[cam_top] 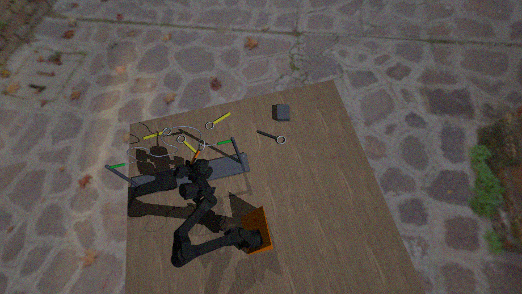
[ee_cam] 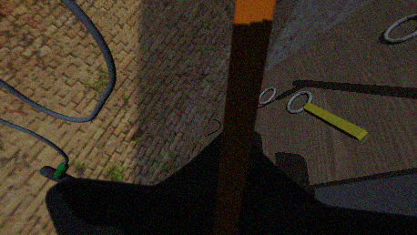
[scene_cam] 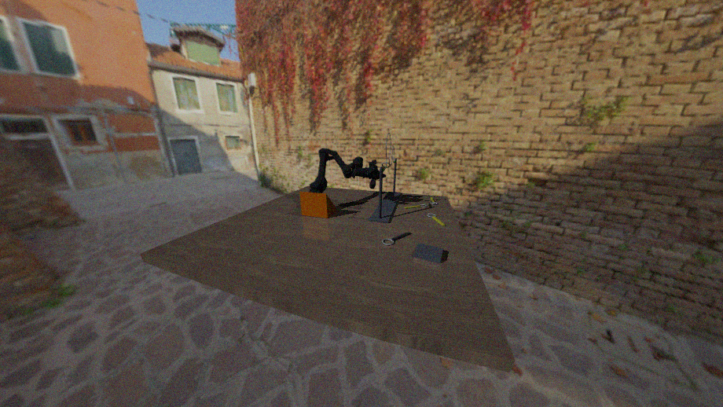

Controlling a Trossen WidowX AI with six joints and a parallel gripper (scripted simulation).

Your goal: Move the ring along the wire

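My gripper (cam_top: 192,162) (ee_cam: 231,140) is shut on the orange handle (cam_top: 196,155) (ee_cam: 248,68). The handle slants up to its ring (cam_top: 201,145), which appears around the grey wire (cam_top: 181,126) (ee_cam: 109,64), left of the right green part (cam_top: 224,142) in the top view. Whether ring and wire touch cannot be told. The other green part (cam_top: 117,166) is at the left post (cam_top: 120,175). The right post (cam_top: 236,148) (scene_cam: 380,192) stands on the grey base (cam_top: 228,167). The ring is out of the wrist view.
Yellow-handled rings (cam_top: 220,118) (ee_cam: 336,120) lie on the table behind and below the wire. A dark-handled ring (cam_top: 267,135) (scene_cam: 399,237) and a grey block (cam_top: 281,112) (scene_cam: 427,252) lie beyond the right post. The arm's base is at an orange wedge (cam_top: 265,228) (scene_cam: 313,204).
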